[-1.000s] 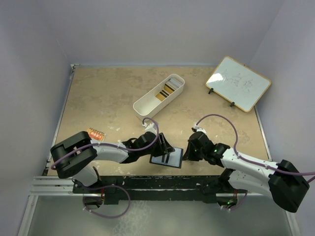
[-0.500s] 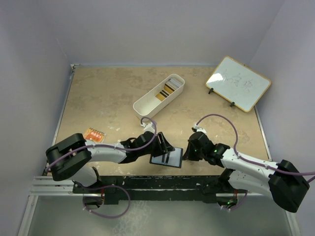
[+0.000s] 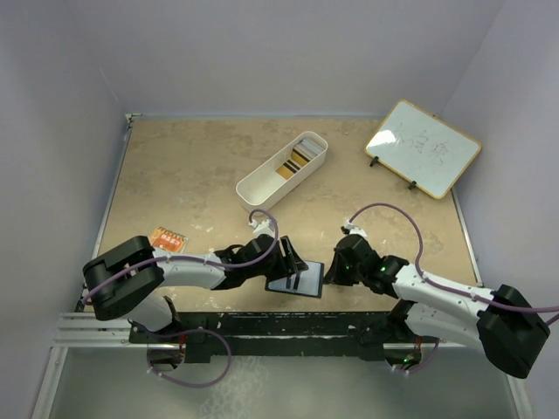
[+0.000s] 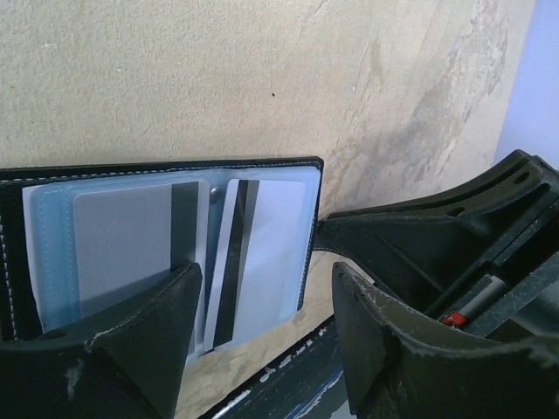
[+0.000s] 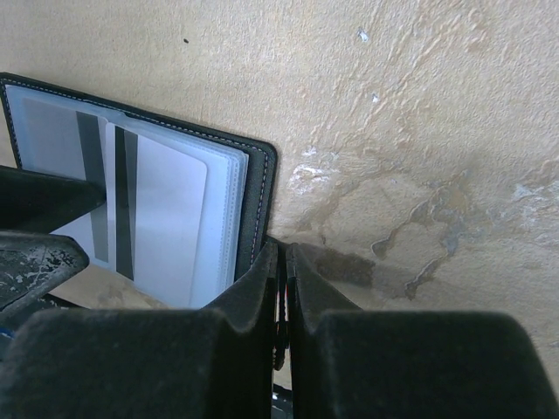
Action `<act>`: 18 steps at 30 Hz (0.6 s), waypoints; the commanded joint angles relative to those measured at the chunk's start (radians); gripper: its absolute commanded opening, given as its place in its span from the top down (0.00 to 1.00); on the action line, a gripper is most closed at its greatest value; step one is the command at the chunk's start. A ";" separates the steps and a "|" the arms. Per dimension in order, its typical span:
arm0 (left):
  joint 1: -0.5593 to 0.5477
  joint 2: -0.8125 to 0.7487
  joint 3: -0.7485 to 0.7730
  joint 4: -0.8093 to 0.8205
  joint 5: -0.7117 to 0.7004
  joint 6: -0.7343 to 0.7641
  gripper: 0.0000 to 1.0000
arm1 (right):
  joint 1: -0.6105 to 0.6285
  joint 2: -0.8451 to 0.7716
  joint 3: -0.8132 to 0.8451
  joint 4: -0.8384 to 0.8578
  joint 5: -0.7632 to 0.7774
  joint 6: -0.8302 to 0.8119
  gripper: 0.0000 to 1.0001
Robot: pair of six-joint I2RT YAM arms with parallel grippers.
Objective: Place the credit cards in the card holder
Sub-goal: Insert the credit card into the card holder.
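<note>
Two credit cards (image 4: 131, 253) in open card holder (image 4: 157, 169) — more waiting in white tray (image 3: 260, 187); left gripper (image 4: 266, 290) released, right gripper (image 5: 281, 258) pinching holder's edge.

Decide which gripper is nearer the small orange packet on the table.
Left. The left gripper is open over the card holder, to the right of the orange packet. The right gripper is shut on the card holder's right edge, farther from the packet.

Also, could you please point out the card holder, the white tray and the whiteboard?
card holder (image 4: 175, 172), left wrist view, black top edge.
white tray (image 3: 260, 185), top external view, bare near end.
whiteboard (image 3: 423, 147), top external view, its centre.
</note>
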 commanded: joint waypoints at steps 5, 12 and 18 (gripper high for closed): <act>-0.018 0.035 0.020 0.075 0.024 -0.010 0.40 | 0.003 -0.013 -0.017 -0.033 0.030 0.010 0.94; -0.032 0.060 0.027 0.105 0.034 -0.023 0.40 | 0.003 -0.002 -0.019 -0.024 0.024 0.012 0.94; -0.040 0.066 0.050 0.146 0.047 -0.042 0.40 | 0.003 0.002 -0.025 -0.017 0.021 0.013 0.94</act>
